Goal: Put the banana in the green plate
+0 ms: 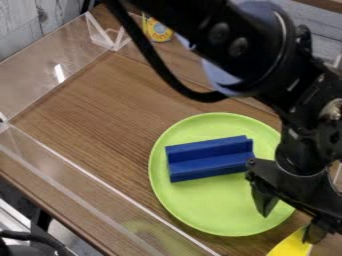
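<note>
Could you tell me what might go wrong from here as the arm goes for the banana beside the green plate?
1. The banana lies at the frame's bottom edge, just off the green plate and mostly hidden, so the open end effector could close on too little of it.
2. The end effector hangs over the plate's rim; descending there, a finger might strike the rim and tip the plate.
3. The blue grooved block fills the plate's middle, so the banana might land on it and roll off.

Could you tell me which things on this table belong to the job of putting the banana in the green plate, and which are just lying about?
Part of the job:
- banana, only partly in view at the bottom edge, outside the plate
- green plate
- hand, open, above the plate's right rim

Just lying about:
- blue grooved block, resting on the plate
- yellow-labelled item at the back
</note>
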Robot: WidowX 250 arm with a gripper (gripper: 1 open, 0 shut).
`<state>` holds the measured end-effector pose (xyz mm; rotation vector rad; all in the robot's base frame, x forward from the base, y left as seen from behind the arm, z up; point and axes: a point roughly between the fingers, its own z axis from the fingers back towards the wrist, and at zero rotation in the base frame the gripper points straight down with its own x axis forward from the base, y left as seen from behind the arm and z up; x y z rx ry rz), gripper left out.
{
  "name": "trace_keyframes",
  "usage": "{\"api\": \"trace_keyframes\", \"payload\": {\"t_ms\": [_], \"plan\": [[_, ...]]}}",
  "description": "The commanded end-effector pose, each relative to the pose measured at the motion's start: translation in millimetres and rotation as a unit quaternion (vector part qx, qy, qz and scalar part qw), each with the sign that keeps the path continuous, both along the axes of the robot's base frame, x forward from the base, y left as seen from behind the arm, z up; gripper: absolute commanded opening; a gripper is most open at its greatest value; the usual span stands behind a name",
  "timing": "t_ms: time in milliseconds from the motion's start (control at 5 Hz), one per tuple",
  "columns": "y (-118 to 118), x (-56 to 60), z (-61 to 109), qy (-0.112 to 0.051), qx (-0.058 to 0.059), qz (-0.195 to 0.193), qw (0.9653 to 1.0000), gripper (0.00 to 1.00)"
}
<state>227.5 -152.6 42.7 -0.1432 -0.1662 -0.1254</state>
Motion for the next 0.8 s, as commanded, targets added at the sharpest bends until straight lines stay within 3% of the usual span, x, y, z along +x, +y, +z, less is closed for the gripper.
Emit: {"api": "trace_keyframes", "payload": {"t_ms": [0, 400, 600], "plan": [[-1.0, 5.1, 0.0, -0.008, -0.014, 0.009, 0.9998, 1.0], [-0.2, 5.6, -8.3, -0.001, -0.022, 0.016, 0.9996, 1.0], [0.5, 5.4, -9.3, 0.002, -0.024, 0.018, 0.9995, 0.0]]}}
